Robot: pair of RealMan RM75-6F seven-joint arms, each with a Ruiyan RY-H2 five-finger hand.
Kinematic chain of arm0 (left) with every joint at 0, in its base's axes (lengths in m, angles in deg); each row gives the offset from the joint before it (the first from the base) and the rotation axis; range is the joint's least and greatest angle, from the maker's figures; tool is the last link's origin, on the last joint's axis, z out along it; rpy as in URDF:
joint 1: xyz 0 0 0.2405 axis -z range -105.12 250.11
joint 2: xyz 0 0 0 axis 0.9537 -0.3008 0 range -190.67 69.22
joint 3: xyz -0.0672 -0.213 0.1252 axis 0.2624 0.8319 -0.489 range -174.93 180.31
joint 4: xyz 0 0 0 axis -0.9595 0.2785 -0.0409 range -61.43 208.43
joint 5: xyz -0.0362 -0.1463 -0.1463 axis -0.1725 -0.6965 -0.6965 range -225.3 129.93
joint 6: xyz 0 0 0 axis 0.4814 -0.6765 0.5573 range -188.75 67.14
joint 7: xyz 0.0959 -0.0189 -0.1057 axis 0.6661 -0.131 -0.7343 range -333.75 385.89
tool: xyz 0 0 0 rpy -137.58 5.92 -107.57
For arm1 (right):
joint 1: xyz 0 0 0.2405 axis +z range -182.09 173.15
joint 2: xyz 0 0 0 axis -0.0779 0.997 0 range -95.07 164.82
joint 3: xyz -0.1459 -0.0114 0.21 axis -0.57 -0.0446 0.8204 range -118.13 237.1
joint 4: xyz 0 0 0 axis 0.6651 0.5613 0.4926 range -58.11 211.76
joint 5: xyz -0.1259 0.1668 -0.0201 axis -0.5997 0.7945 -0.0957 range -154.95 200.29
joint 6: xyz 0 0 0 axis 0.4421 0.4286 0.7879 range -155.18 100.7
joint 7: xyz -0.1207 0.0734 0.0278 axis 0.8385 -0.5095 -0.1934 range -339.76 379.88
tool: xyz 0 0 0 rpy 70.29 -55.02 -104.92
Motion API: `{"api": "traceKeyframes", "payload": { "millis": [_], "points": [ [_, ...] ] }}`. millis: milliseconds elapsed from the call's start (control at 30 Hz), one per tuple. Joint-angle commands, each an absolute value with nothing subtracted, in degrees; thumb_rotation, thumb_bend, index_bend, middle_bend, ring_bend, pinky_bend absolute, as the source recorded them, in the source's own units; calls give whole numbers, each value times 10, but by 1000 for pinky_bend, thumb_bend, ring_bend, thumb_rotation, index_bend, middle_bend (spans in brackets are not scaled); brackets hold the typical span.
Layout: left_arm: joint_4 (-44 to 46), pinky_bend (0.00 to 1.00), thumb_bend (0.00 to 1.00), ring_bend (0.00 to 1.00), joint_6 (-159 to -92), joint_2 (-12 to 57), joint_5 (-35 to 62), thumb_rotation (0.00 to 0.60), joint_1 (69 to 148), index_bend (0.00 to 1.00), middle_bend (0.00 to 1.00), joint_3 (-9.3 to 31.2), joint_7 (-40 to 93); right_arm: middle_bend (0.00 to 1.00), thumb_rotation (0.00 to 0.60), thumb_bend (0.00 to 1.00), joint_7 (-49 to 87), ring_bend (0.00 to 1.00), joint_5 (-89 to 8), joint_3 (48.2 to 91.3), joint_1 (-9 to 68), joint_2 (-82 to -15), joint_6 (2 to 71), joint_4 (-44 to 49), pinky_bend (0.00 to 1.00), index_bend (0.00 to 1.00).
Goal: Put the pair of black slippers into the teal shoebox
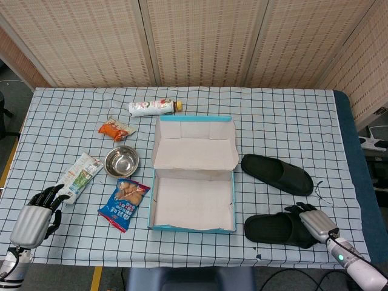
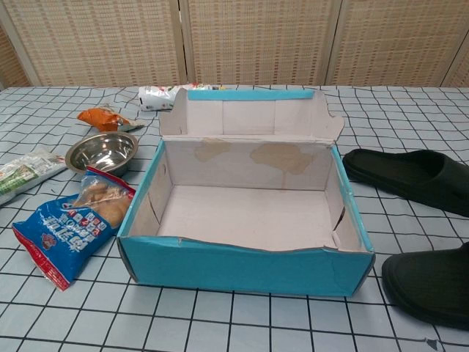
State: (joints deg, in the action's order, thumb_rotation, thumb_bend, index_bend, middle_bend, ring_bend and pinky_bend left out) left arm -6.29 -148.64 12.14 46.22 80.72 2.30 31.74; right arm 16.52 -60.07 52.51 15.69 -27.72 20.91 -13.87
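Careful: your right hand (image 1: 314, 220) resting at heel of near slipper (image 1: 276, 230), fingers curled, grip unclear; weak pinch risking drop short of teal shoebox (image 1: 193, 203). Left hand (image 1: 36, 213) idling, holding nothing.

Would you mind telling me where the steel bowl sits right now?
In the head view the bowl sits left of the shoebox, between the orange packet and the blue snack bag.

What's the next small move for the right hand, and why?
Probably close the right hand on the near slipper and lift it. Its fingers already lie at that slipper's right end, though a firm grip isn't clear. The teal shoebox sits open and empty just to its left, and the far slipper lies untouched.
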Motion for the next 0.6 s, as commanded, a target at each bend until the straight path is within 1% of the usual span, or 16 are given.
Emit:
{"api": "traceKeyframes", "payload": {
  "millis": [33,167,300,433,600],
  "points": [
    [-64,299,669,150,-1488,121,462,600,807,303,111,23,316,230,600,0,173,52,-596,530,152,-284,221,-133,83,235],
    [-64,299,668,150,-1487,120,462,600,807,303,111,24,315,348,600,0,183,161,-587,538,145,-300,243,-119,111,336],
    [-64,300,669,150,-1488,119,462,600,807,303,111,24,313,462,600,0,190,281,-579,543,140,-312,251,-108,182,450],
    [-64,299,669,151,-1487,120,461,600,807,303,112,24,313,514,600,0,190,336,-576,546,137,-314,262,-109,222,508],
    [-63,299,669,151,-1487,120,460,600,806,303,111,25,314,525,600,0,181,348,-581,550,131,-292,282,-133,234,517]
  ]
}}
